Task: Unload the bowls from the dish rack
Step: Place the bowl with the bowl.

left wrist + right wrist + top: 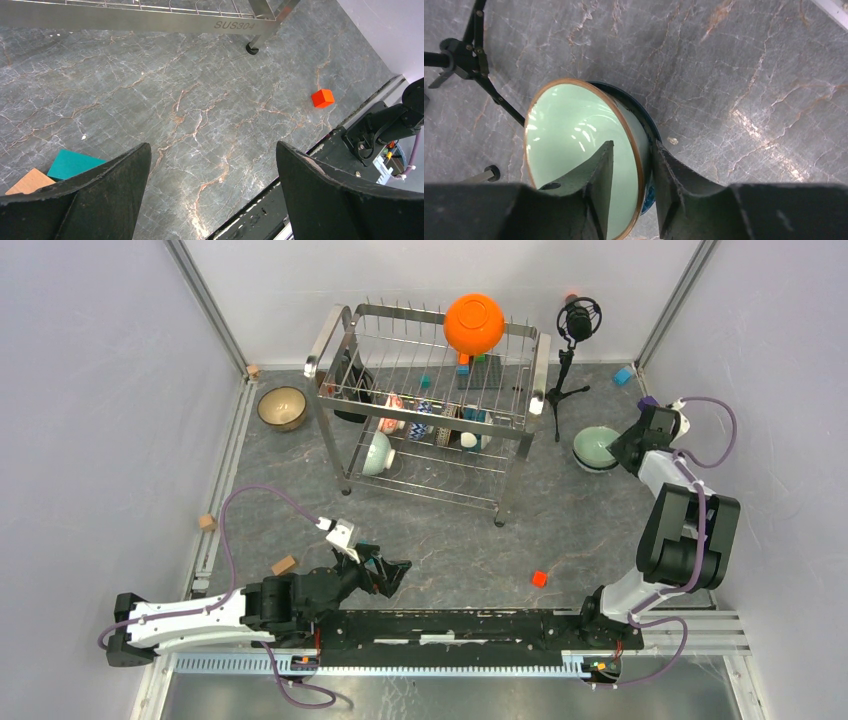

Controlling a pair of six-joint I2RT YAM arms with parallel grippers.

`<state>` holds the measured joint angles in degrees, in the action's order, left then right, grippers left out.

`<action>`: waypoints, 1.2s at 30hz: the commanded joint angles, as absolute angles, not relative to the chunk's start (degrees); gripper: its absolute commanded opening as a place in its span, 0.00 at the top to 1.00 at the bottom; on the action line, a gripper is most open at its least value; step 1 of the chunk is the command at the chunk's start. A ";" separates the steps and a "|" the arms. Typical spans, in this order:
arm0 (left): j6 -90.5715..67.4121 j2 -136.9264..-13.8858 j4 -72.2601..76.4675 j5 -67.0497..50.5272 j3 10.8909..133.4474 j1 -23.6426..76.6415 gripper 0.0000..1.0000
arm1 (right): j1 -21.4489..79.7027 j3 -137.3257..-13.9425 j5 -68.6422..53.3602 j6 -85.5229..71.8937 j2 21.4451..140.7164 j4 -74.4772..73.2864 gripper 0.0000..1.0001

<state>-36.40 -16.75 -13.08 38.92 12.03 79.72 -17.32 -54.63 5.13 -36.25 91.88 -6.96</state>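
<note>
Looking down from above, the dish rack (430,410) stands at the back of the tabletop (450,540) and is far from emptied. An orange bowl (474,323) sits on its top tier, and a row of bowls (420,420) stands on edge along the lower one. A brown-gold bowl (282,407) rests on the stone just left of the rack. Out to the right, past the microphone stand (572,350), the right tool (622,445) is at a pale green bowl (595,450), well apart from the rack. The left tool (398,577) hangs low near the arm bases.

From the left wrist, that tool's fingers are spread wide with nothing between them. Below is bare stone, with a red block (322,98) off to one side.

From the right wrist, the tool is partly open around the green bowl's rim, one finger (599,175) inside and the other against the outer wall. The bowl looks tilted, and I cannot tell whether its foot touches the stone.

I'd judge this the set-down of one bowl. Next it needs levelling and lowering, then the fingers part further and lift straight off, keeping clear of the stand's leg
</note>
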 commanded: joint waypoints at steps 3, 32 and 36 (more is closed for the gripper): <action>-39.65 -15.92 -10.80 40.01 11.84 79.47 0.00 | -17.49 -59.33 5.14 -35.54 89.04 -6.78 0.56; -39.55 -15.07 -11.08 39.17 11.16 79.54 0.00 | -18.40 -58.88 5.64 -30.72 91.35 -10.79 0.59; -39.37 -16.37 -10.33 39.29 11.25 79.54 0.00 | -18.41 -59.29 4.56 -30.55 92.89 -10.61 0.64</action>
